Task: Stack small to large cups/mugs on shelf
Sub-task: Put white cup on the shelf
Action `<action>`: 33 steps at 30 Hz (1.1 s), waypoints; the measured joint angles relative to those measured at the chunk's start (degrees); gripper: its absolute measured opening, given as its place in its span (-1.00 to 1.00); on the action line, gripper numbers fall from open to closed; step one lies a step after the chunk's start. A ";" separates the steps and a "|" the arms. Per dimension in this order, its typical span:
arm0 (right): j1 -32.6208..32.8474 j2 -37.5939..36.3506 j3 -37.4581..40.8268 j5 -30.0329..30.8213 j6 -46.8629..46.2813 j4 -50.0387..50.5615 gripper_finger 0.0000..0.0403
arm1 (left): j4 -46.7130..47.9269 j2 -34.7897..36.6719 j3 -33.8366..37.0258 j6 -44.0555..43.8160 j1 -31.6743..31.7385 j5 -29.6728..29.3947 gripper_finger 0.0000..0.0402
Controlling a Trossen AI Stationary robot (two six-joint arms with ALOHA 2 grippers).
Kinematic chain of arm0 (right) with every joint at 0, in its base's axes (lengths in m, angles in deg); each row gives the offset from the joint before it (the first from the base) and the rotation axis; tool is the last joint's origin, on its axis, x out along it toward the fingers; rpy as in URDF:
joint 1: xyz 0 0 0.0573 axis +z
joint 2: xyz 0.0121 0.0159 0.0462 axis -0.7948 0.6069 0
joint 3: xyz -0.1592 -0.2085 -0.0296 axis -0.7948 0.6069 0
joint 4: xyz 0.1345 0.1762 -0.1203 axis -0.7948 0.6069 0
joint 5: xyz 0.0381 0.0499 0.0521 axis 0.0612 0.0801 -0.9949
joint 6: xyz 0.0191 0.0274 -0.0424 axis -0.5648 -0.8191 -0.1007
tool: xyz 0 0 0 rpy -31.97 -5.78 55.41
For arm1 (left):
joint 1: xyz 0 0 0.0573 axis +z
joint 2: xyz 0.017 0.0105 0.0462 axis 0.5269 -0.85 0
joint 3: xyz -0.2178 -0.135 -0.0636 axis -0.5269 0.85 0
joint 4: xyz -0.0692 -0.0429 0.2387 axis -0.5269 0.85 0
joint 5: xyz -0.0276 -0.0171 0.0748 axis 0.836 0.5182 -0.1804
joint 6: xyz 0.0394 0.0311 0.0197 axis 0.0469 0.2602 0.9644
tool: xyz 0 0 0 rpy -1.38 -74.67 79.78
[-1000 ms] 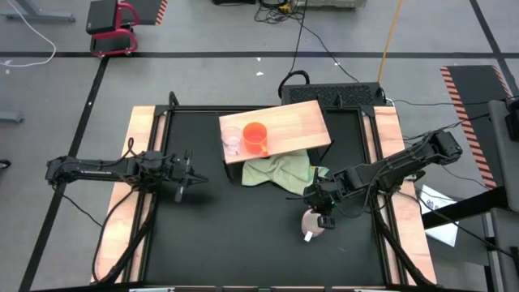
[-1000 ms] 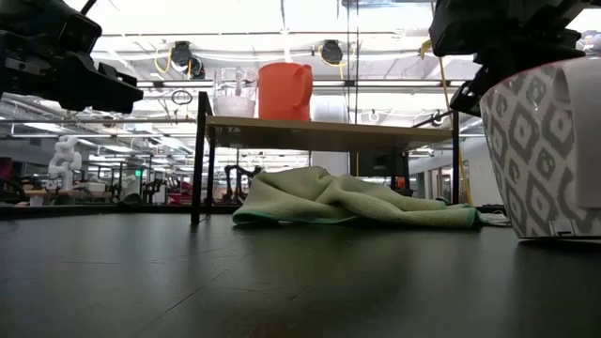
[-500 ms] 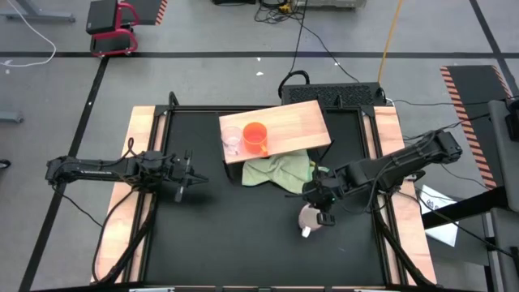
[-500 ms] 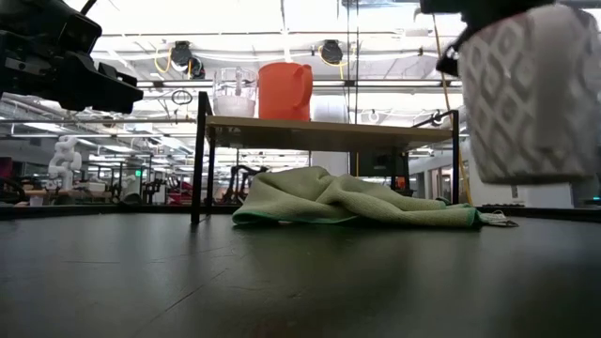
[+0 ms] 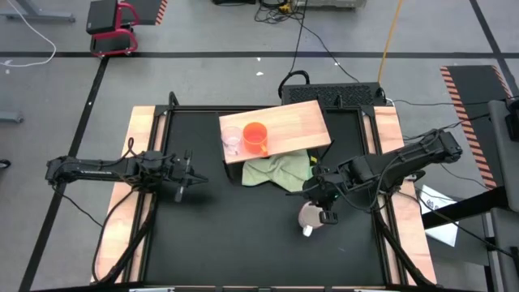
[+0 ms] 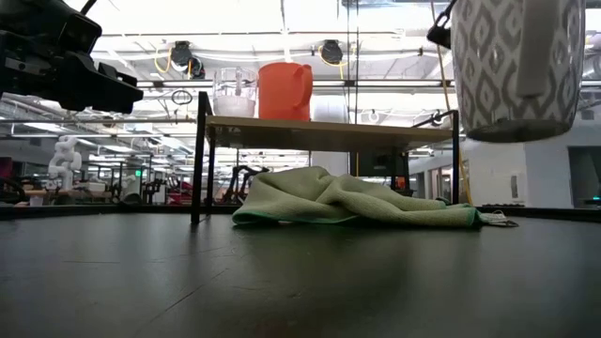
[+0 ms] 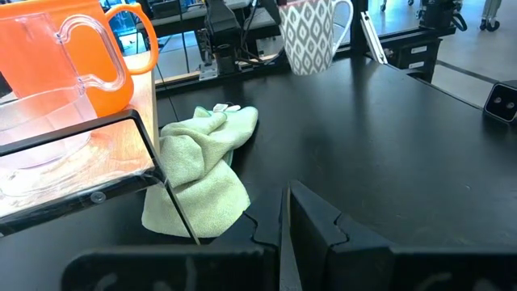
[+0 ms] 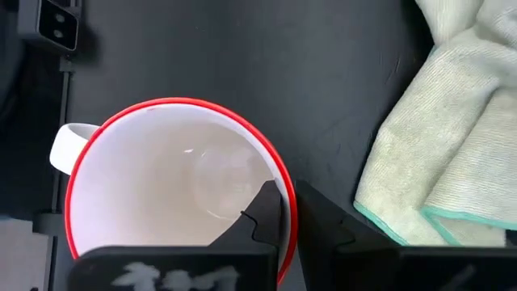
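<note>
The white mug [image 6: 515, 68] is shown lifted clear of the desk [image 6: 282, 272], gripped at its red rim by the fingers [image 8: 279, 222] of the right gripper [image 5: 323, 209], one finger set inside the wall and one outside. In the low view the patterned body is seen hanging upright, handle turned toward the camera, its base at about the height of the shelf top. In the high view the mug is placed right of the desk's middle, about halfway between back and front. Just beyond it a green cloth [image 5: 277, 170] is seen crumpled on the desk, partly beneath the shelf's front edge. Farther back the shelf [image 5: 304, 123] is shown raised on dark legs, carrying the glass cup [image 5: 233, 141] and, just beside it, the orange mug [image 5: 255, 136]; the bare stretch of board lies on the orange mug's far side from the cup. That free place is therefore judged to lie ahead of the held mug and toward the left arm's side, over the cloth. The left gripper [image 5: 184, 175] is held idle above the left of the desk, fingers brought close together with nothing between them, well apart from the shelf.
</note>
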 joint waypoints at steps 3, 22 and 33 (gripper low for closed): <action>0.00 0.00 -1.48 0.00 1.13 1.25 -0.95 | -0.01 0.00 0.00 0.13 0.01 -0.01 -0.87; -2.61 0.00 -11.54 -0.39 7.56 9.25 -0.95 | -0.09 0.00 0.00 1.07 0.02 -0.04 -0.87; -8.30 0.01 -20.30 -0.56 10.36 15.37 -0.95 | -0.11 0.00 0.00 1.59 0.02 -0.06 -0.87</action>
